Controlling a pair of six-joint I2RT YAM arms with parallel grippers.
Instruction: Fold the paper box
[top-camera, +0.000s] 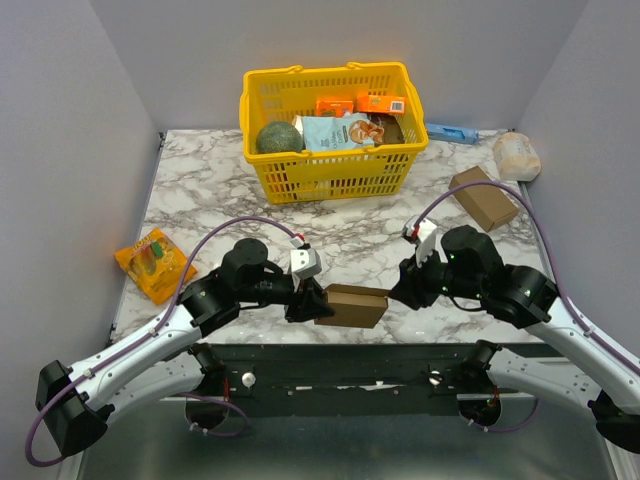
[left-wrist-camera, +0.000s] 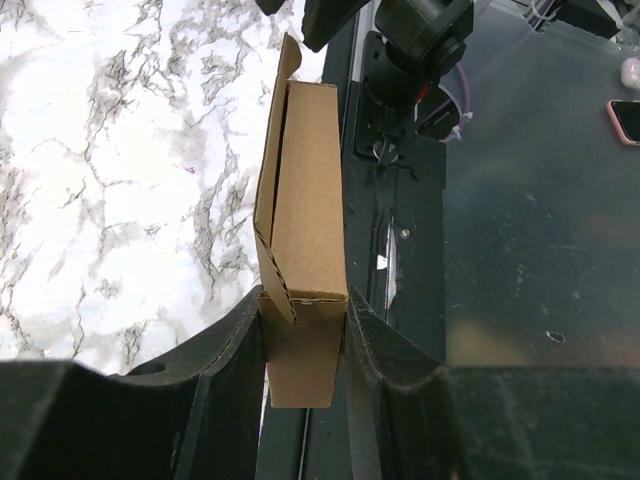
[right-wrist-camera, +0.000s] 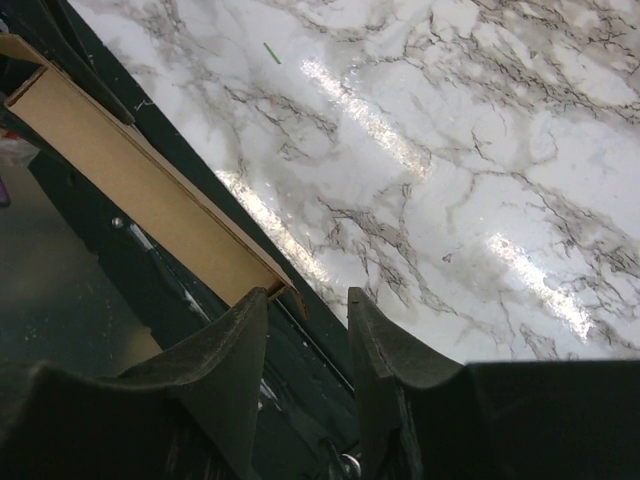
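Gripping the thin, plain brown cardboard paper box (top-camera: 352, 305) by its left end with the left gripper (top-camera: 305, 300). Pinching it tight between both black fingers (left-wrist-camera: 225, 370). Holding it up long-ways at the middle of the near edge of the white marble table (top-camera: 200, 190), partly hanging over the dark frame (top-camera: 300, 365) in front. Showing one loose flap (left-wrist-camera: 268, 190) sticking out on the table side.

Reaching in at the box's right end with the right gripper (top-camera: 400, 293), jaws apart and nothing between them. Sitting right by the box corner with one finger tip (right-wrist-camera: 250, 325); touching or not, hard to tell.

Further back, lying by the left edge: a flat orange snack packet (top-camera: 155, 262). Sitting near the right edge: a thick, blocky brown carton (top-camera: 483, 197). Standing at the middle of the far edge: a big yellow plastic basket (top-camera: 330, 175), carrying a round green ball (top-camera: 279, 137) and some packets. Resting in the far right corner: a small white bag (top-camera: 516, 155).
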